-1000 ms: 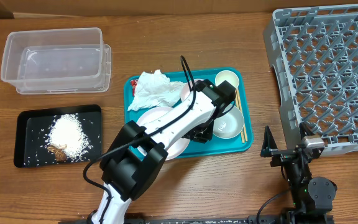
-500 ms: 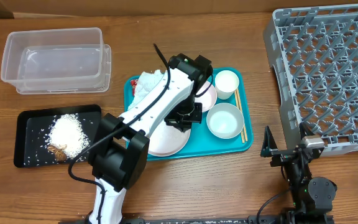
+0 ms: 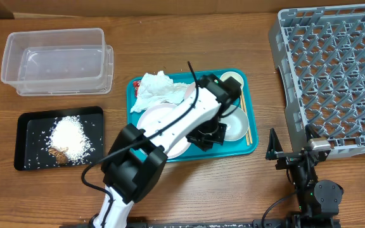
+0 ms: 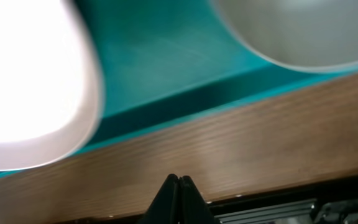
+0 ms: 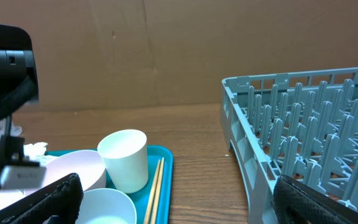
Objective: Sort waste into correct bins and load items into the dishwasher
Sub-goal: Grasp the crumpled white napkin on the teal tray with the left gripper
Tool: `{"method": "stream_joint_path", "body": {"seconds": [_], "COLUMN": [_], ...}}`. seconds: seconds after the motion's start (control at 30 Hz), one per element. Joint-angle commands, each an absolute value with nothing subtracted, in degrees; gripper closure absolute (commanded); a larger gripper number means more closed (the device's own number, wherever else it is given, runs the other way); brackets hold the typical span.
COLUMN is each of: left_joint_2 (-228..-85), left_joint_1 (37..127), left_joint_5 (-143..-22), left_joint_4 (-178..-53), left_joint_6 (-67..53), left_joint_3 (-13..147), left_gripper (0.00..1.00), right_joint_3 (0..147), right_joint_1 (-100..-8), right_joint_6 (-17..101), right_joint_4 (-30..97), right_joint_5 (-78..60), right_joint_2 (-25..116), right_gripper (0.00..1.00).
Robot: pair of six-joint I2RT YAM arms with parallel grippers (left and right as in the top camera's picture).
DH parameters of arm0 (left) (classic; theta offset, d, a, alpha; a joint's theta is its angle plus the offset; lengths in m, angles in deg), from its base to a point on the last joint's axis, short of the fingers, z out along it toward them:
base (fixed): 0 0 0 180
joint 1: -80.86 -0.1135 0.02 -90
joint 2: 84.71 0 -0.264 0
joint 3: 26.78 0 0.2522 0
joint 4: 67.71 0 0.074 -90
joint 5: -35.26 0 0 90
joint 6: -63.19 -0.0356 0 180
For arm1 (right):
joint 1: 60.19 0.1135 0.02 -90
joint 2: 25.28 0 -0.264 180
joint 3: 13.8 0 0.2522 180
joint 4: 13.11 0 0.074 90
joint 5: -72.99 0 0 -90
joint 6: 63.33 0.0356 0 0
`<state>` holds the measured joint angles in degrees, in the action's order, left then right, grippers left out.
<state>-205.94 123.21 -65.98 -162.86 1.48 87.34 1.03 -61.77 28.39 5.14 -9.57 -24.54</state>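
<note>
My left gripper [image 3: 209,136] is shut and empty, low over the front of the teal tray [image 3: 253,147], between the white plate [image 3: 160,123] and a pale bowl [image 3: 234,126]. In the left wrist view the shut jaws [image 4: 179,183] point over the tray's front rim [image 4: 166,102]. The crumpled napkin [image 3: 156,90], red wrapper [image 3: 135,83], cup [image 3: 231,80] and chopsticks [image 3: 248,134] lie on the tray. A second bowl [image 5: 73,168] is mostly hidden under my arm. My right gripper [image 5: 179,208] is open and empty, between the tray and the grey dish rack [image 3: 334,69].
The clear tub [image 3: 56,60] stands at the back left. The black tray [image 3: 30,126] in front of it holds white rice [image 3: 67,135] and brown scraps [image 3: 59,152]. The dish rack [image 5: 303,112] fills the right side.
My left arm has shifted slightly toward the front right beside the bowl. Nothing was taken. The right arm has not moved.
</note>
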Motion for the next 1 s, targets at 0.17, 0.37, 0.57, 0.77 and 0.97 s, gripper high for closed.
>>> {"method": "stream_joint_path", "body": {"seconds": [0.17, 0.37, 0.57, 0.77, 0.97], "left_joint_2": [-206.4, -206.5, -206.6, -206.6, -206.6], "left_joint_1": [108.6, 102.8, 102.3, 102.6, 102.6], "left_joint_5": [-64.6, -64.6, -55.1, -53.7, -52.7], "left_joint_4": [-166.8, -160.8, -153.7, -146.7, -142.2], "left_joint_6": [-1.1, -4.6, 6.7, 17.7, 19.1], "left_joint_3": [99.0, 101.8, 97.1, 88.8, 85.0], "left_gripper": [0.75, 0.0, 0.1, 0.32, 0.38], "right_joint_3": [0.4, 0.4, 0.4, 0.4, 0.4], "right_joint_1": [-62.1, -62.1, -62.1, -62.1, -62.1], "right_joint_6": [28.3, 28.4, 28.3, 28.3, 28.3], "right_joint_4": [4.8, 4.8, 4.8, 4.8, 4.8], "right_joint_5": [-9.9, -9.9, -9.9, -9.9, -9.9], "right_joint_2": [-25.1, -25.1, -25.1, -25.1, -25.1], "right_gripper": [0.0, 0.0, 0.0, 0.0, 0.0]}}
